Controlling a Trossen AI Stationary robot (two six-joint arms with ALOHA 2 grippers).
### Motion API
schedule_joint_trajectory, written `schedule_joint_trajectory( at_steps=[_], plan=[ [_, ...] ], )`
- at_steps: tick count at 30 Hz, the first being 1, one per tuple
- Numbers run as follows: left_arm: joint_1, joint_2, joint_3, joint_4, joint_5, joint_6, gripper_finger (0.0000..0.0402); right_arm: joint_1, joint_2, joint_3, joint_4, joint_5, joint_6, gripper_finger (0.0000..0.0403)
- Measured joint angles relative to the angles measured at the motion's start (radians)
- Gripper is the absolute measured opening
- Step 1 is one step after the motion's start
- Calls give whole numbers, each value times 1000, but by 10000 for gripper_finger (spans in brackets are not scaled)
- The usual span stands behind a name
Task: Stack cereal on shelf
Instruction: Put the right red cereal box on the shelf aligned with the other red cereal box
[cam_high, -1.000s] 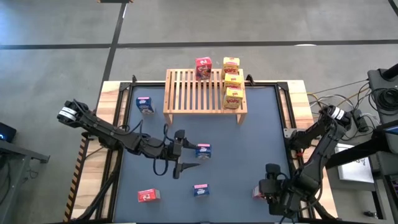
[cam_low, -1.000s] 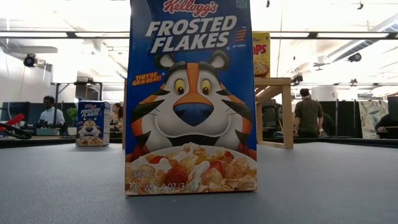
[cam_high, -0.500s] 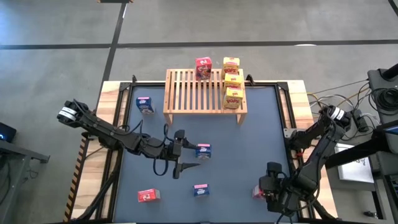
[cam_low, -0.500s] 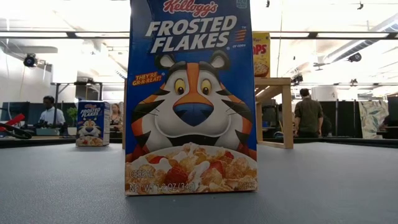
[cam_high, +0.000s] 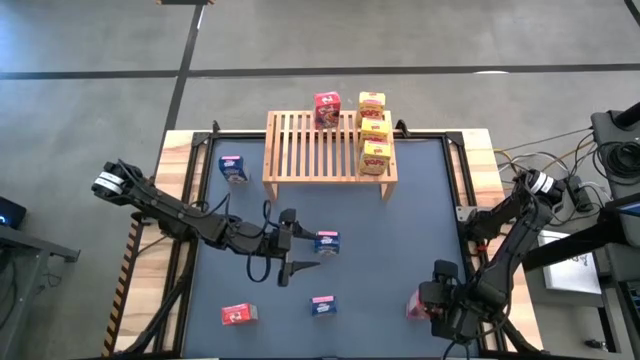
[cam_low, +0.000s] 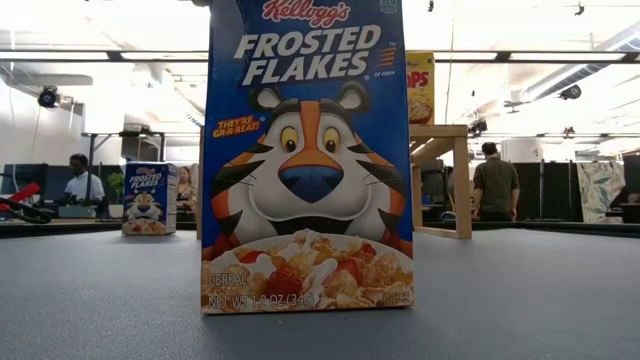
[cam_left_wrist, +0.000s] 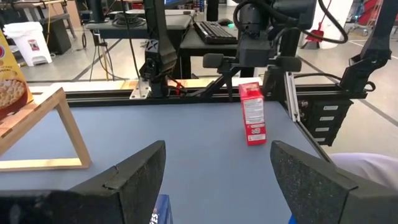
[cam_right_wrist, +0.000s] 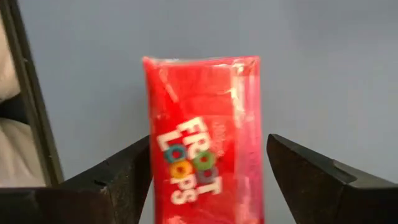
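Observation:
My right gripper (cam_high: 432, 300) is open at the near right of the table, above an upright red cereal box (cam_right_wrist: 202, 137), which also shows in the left wrist view (cam_left_wrist: 252, 113). Its fingers stand on either side of the box without touching it. My left gripper (cam_high: 305, 250) is open at mid-table, with a blue box (cam_high: 326, 241) just in front of its fingertips. The wooden slatted shelf (cam_high: 310, 150) at the far side carries three yellow boxes (cam_high: 374, 130) along its right end and a red box (cam_high: 327, 108) at its far edge.
A blue box (cam_high: 233, 168) stands left of the shelf. A red box (cam_high: 238, 314) and a blue box (cam_high: 323, 305) sit near the front edge. That near blue box fills the low view (cam_low: 305, 160). People show in the room beyond the table.
My right gripper has lowered slightly over the red box, still open. The boxes have stayed where they were.

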Motion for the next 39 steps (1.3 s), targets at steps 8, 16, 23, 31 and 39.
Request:
schedule_joint_trajectory(
  at_steps=[8,16,23,31,39],
  plan=[
    [0,0,-1,5,0,-7,274,0,0,-3,29,0,-29,248],
    [0,0,-5,5,0,-8,274,0,0,-3,29,0,-44,200],
    [0,0,-5,6,-1,-8,274,0,-10,-3,29,0,-53,177],
    [0,0,-5,8,-1,-8,274,-2,-30,55,28,29,-108,169],
    [0,0,-11,15,-18,-7,274,-11,-30,201,28,255,-325,169]
  ],
)
